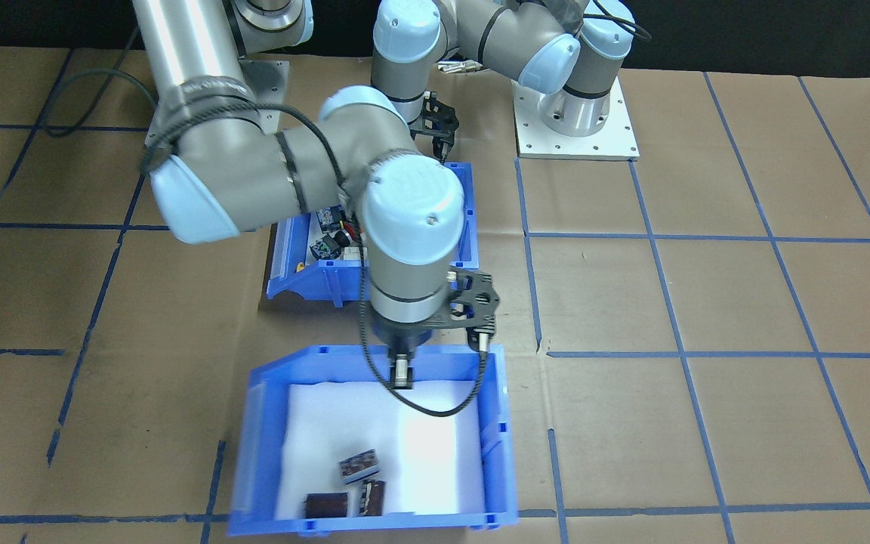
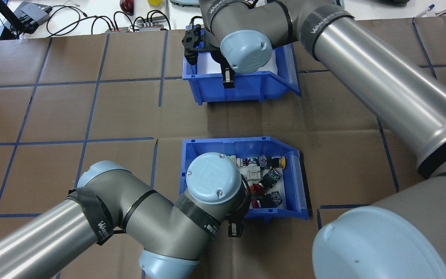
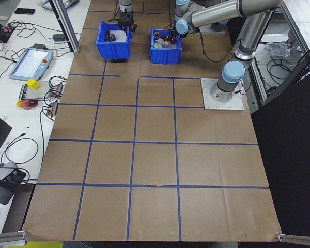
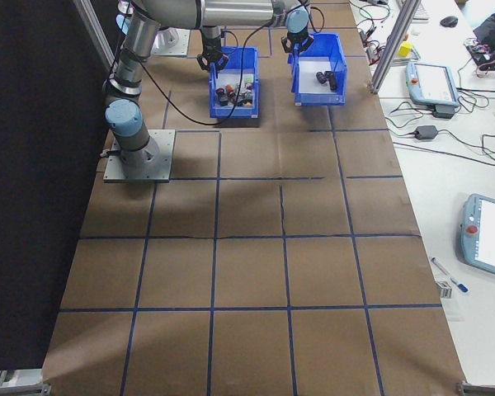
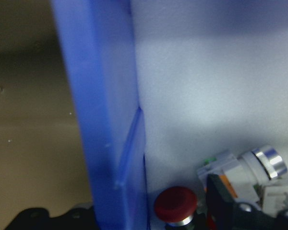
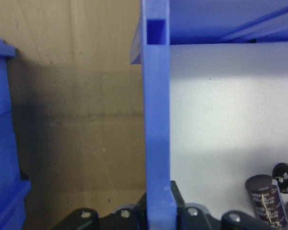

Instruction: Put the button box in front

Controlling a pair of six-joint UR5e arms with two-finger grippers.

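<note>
The button box (image 2: pixel 298 182) sits near the robot's side of the table (image 2: pixel 91 116), a blue bin with a white foam liner and coloured push-buttons (image 2: pixel 263 182) lying in its right half in the overhead view. The second blue bin (image 2: pixel 246 87) hangs from the right gripper just beyond it, above the far side of the table, with dark cylinders (image 1: pixel 344 487) lying on its foam. The left gripper (image 2: pixel 235 228) is at the near wall of the button box; its wrist view shows that blue wall running between the fingers, with foam and a red mushroom button (image 5: pixel 175 205) to the right, though how tightly the jaws bear on the wall cannot be told. The right gripper (image 2: pixel 229 79) is at the near wall of the second bin, and its wrist view shows the fingers (image 6: pixel 192 213) straddling that wall, one on each side and close against it.
</note>
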